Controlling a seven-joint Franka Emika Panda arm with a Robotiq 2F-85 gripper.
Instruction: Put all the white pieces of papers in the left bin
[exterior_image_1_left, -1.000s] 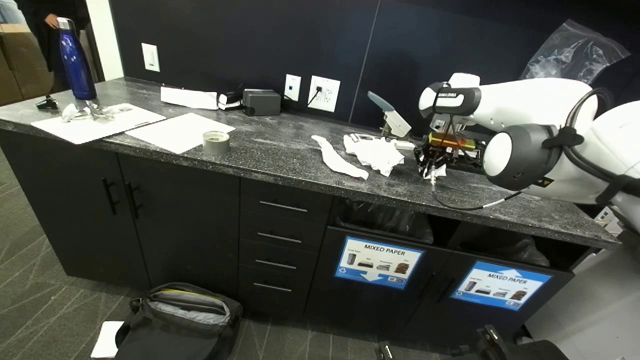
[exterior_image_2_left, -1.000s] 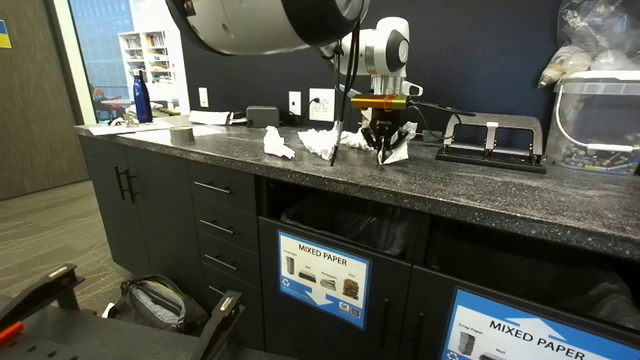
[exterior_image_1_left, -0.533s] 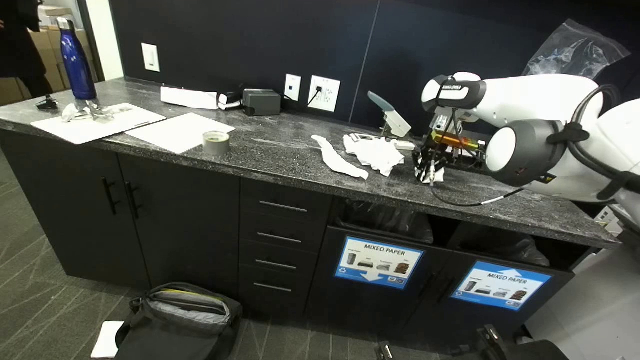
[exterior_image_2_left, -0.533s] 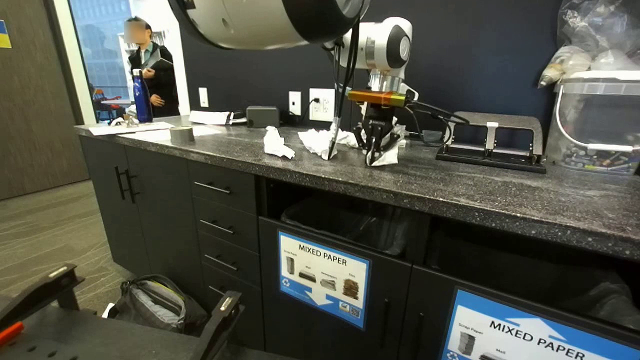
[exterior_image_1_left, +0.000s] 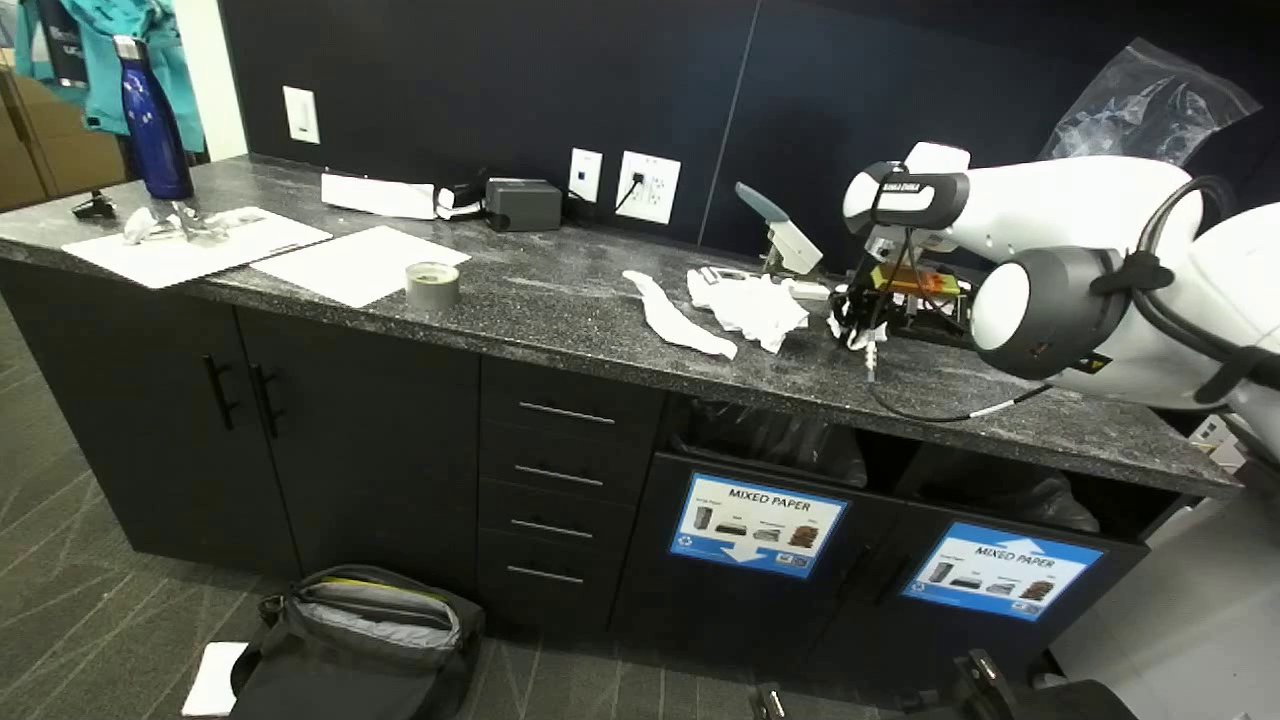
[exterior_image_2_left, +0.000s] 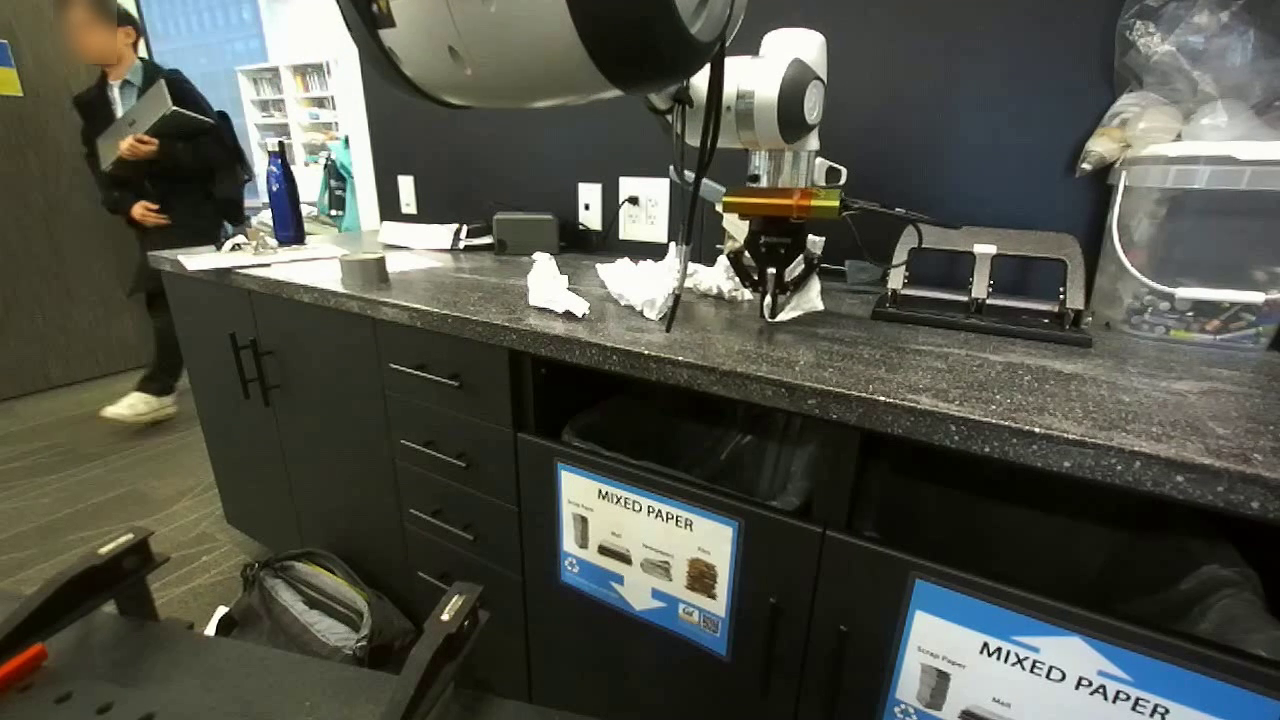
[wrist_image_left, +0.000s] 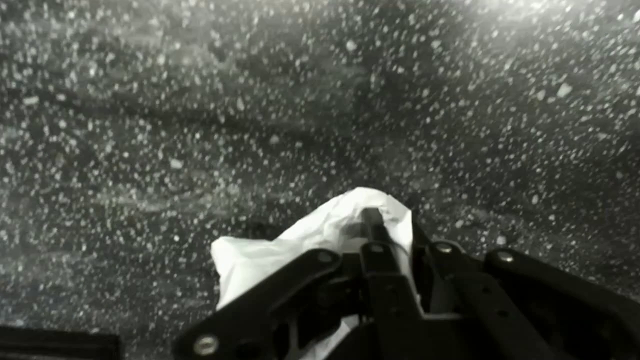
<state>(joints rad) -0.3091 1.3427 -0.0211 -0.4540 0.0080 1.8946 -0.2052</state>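
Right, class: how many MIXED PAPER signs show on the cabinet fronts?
2: the left sign on the left bin front, and the right sign on the right bin front. In an exterior view the right sign runs past the picture's edge. Nothing covers either.

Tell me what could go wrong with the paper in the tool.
The tool pinches the paper, much of which spreads outside the grip: it might slip. The left bin opens below the counter, whose edge could snag it. The right bin bears a similar sign: a mix-up is possible.
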